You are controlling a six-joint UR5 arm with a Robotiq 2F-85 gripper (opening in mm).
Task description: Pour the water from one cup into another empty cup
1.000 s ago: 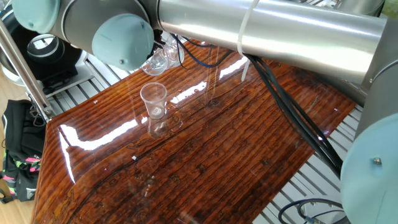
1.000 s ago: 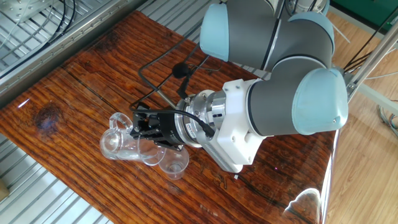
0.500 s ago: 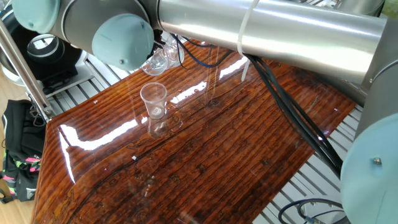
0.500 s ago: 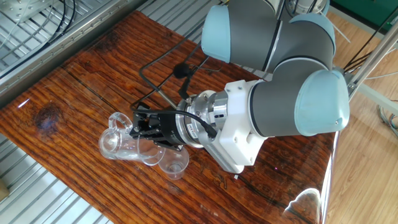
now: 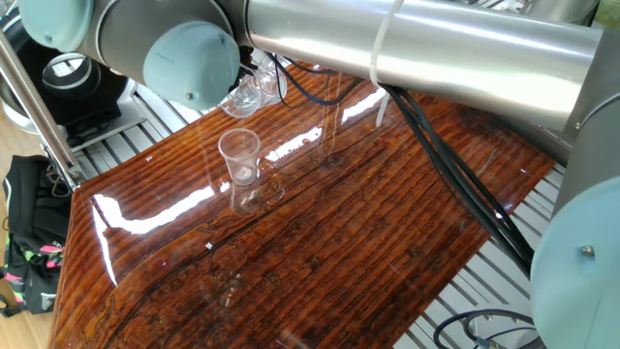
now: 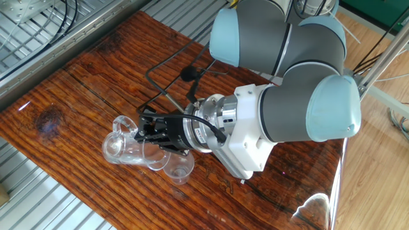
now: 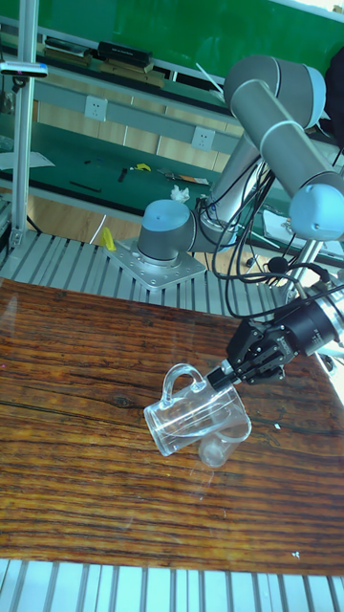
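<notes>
Wood-grained and glossy, the tabletop filled most of both fixed views, its dark red-brown boards catching white glare. Over it reached the grey arm with pale blue joint caps, its wrist turned down towards the near edge in the other fixed view. A black cable looped across the boards behind the wrist.

At the end of the wrist sat the black tool, clenched on the rim of the glass mug; its fingers pinched the wall at the mouth. The mug was held off the tabletop and tipped well over, mouth towards the tool and lowered, base raised away from it, handle uppermost in the tall fixed view.

Just under the mug's lowered lip stood the small tapered cup, upright on the tabletop. From the tall fixed view the two overlapped, so I could not tell whether they touched. In one fixed view the cup stood apart below the tilted mug.

Water showed only as a faint clear pool along the mug's lower wall; how much was there was too hard to tell.
</notes>
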